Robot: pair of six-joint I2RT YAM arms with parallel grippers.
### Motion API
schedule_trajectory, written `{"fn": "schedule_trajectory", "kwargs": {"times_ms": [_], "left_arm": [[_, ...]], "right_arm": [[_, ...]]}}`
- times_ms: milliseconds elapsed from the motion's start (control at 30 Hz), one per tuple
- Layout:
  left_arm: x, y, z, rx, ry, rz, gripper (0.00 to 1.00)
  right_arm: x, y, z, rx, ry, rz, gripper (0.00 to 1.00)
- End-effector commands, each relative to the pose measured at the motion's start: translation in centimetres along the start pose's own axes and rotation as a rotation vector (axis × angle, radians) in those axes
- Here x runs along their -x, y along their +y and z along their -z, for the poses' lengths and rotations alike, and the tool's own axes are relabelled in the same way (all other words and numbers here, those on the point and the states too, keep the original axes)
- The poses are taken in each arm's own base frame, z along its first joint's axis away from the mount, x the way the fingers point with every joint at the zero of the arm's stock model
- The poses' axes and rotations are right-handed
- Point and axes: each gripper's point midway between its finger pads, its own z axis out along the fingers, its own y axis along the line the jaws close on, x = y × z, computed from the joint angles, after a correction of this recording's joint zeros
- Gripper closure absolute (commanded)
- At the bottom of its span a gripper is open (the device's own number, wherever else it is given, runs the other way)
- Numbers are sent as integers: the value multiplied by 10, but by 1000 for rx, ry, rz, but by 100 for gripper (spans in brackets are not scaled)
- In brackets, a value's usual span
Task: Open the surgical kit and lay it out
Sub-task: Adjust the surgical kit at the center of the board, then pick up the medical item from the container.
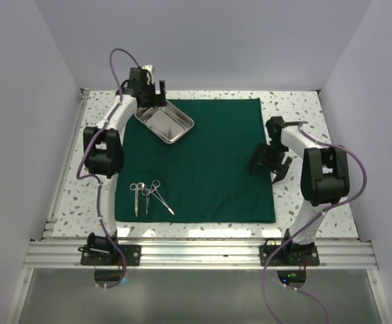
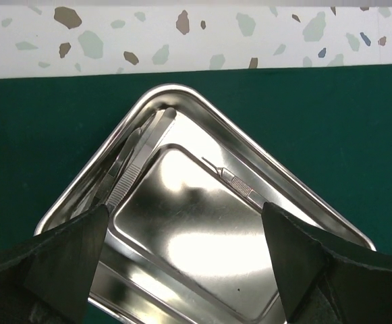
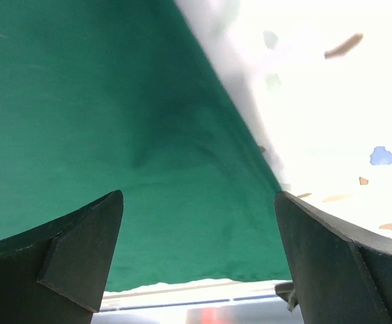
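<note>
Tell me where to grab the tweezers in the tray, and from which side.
Grip the tweezers at their ribbed middle, coming straight down from above with the open left gripper. They lie along the tray wall, so a sideways approach is probably blocked.

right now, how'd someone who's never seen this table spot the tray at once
Find the green cloth spread over the speckled table. At its far left corner, beneath the open left fingers, sits the tray, turned at an angle. It is the only shiny rectangular dish; the other steel is slim instruments lying loose at the cloth's near left.
</note>
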Motion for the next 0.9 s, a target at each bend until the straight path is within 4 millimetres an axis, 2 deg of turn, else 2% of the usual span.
{"fn": "schedule_trajectory", "kwargs": {"times_ms": [0, 67, 167, 267, 367, 533, 733, 867], "left_arm": [[52, -4, 20, -11, -142, -45, 0], [55, -2, 19, -1, -150, -69, 0], [47, 0, 5, -9, -132, -68, 0], [27, 0, -14, -11, -89, -19, 0], [11, -5, -28, 40, -74, -66, 0], [-10, -24, -40, 168, -52, -210, 0], [-19, -10, -44, 245, -29, -266, 0], [-16, 3, -40, 273, -56, -303, 0]], "right_arm": [[30, 16, 36, 68, -130, 15, 1], [41, 24, 53, 96, -173, 22, 1], [49, 30, 76, 127, -218, 35, 1], [52, 32, 94, 146, -246, 43, 1], [52, 33, 108, 162, -270, 46, 1], [48, 35, 119, 192, -272, 55, 1], [41, 28, 122, 184, -272, 59, 1], [34, 22, 119, 179, -261, 63, 1]]}}
